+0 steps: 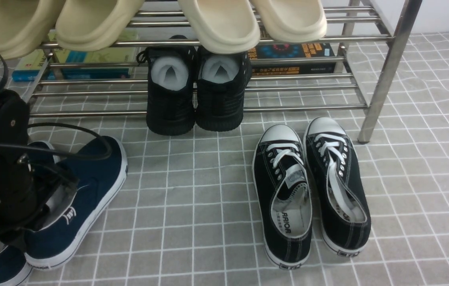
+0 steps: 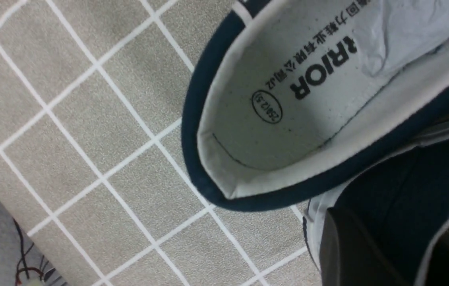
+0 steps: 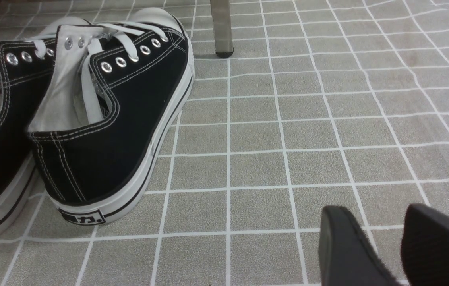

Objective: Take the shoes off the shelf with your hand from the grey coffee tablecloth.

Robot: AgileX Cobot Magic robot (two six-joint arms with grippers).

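Resting near-left on the cloth [image 1: 192, 190], clear of the shelf [image 1: 288, 108], navy shoes [image 1: 89, 186] lie side by side, left gripper [image 1: 45, 202] down at the right one's opening, grip unclear; right gripper [image 3: 379, 222] gapes empty over cloth right of sneakers [image 3: 109, 151].

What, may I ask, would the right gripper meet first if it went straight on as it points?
Probably bare tablecloth: the right gripper points clear of the black sneaker and shelf leg, though depth is unclear.
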